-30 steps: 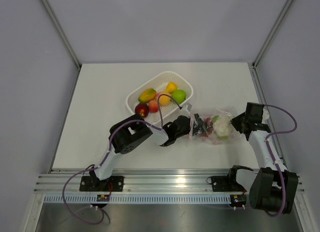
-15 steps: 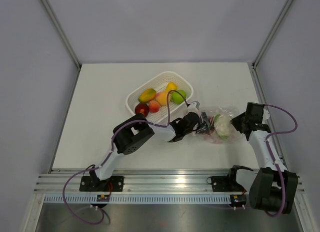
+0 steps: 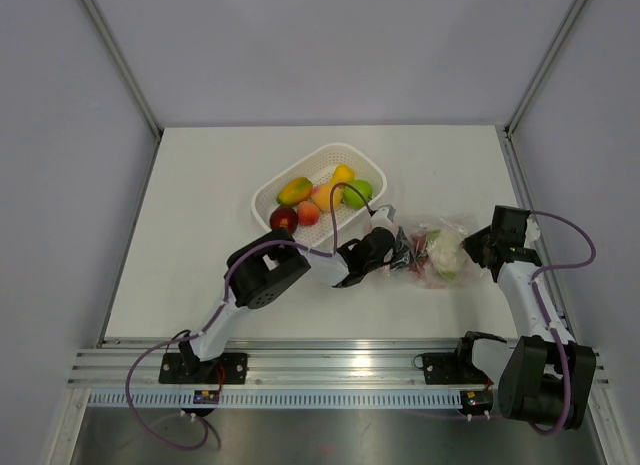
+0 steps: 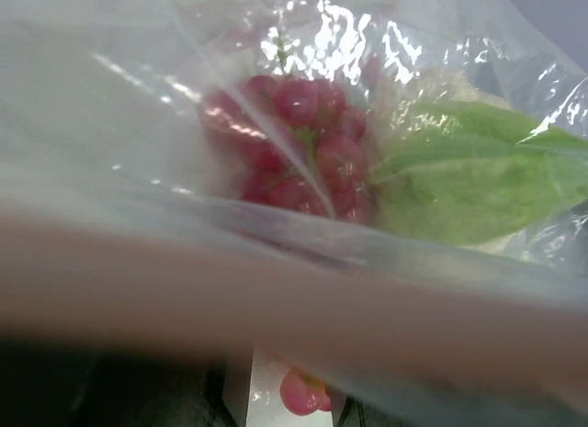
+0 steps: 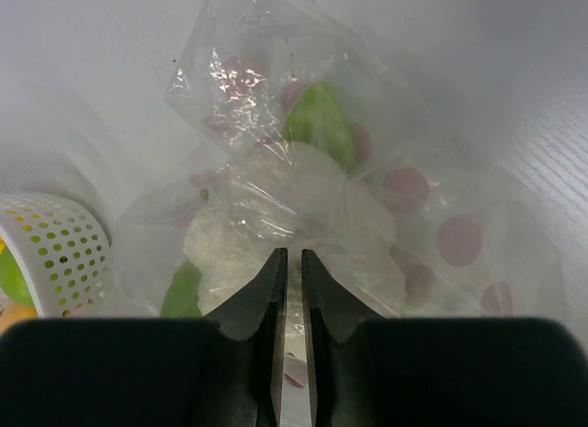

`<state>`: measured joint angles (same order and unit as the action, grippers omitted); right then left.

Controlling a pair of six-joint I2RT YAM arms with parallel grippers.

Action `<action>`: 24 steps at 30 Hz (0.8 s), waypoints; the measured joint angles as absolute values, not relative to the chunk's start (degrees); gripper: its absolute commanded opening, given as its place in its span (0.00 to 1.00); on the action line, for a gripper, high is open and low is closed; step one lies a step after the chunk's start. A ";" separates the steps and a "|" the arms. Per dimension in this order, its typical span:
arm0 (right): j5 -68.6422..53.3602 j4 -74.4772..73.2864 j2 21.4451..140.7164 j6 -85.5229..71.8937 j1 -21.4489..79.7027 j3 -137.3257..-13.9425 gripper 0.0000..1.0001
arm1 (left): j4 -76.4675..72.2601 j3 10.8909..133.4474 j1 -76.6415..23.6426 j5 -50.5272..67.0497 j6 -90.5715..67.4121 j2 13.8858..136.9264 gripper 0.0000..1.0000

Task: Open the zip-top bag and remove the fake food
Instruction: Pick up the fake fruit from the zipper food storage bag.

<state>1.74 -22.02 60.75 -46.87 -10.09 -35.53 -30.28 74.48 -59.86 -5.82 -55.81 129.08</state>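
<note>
Pinching the zip-top bag (image 3: pixel 455 233) by the counter's (image 3: pixel 200 205) right edge in my right gripper (image 5: pixel 288 254), I have the left gripper part open; grapes (image 4: pixel 299 147) and cauliflower (image 5: pixel 285 207) left inside, other fake food (image 3: pixel 325 197) in the basket (image 3: pixel 280 180).

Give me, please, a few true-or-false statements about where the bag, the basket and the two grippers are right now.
1. The right gripper is pinched on an edge of the zip-top bag. True.
2. The bag lies inside the white basket. False: it lies on the table, to the right of the basket.
3. A green apple sits in the basket. True.
4. The bag is empty. False: a red grape bunch and a pale leafy piece are inside it.
5. The left gripper is above the basket. False: it is at the bag's left end.
</note>
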 measured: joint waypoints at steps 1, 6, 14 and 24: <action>2.11 -22.22 60.75 -47.18 -10.09 -35.53 0.18 | -31.24 73.67 -59.79 -5.82 -55.92 128.88 0.32; 3.73 -23.05 60.75 -48.80 -10.09 -35.53 0.18 | -35.14 68.14 -59.09 -5.45 -56.64 126.61 0.31; 6.92 -25.04 59.83 -51.29 -10.09 -35.53 0.18 | -39.92 59.72 -57.58 -4.80 -57.49 122.54 0.29; 9.58 -26.46 58.28 -52.40 -10.22 -35.46 0.18 | -40.56 54.24 -57.52 -4.97 -57.19 118.78 0.26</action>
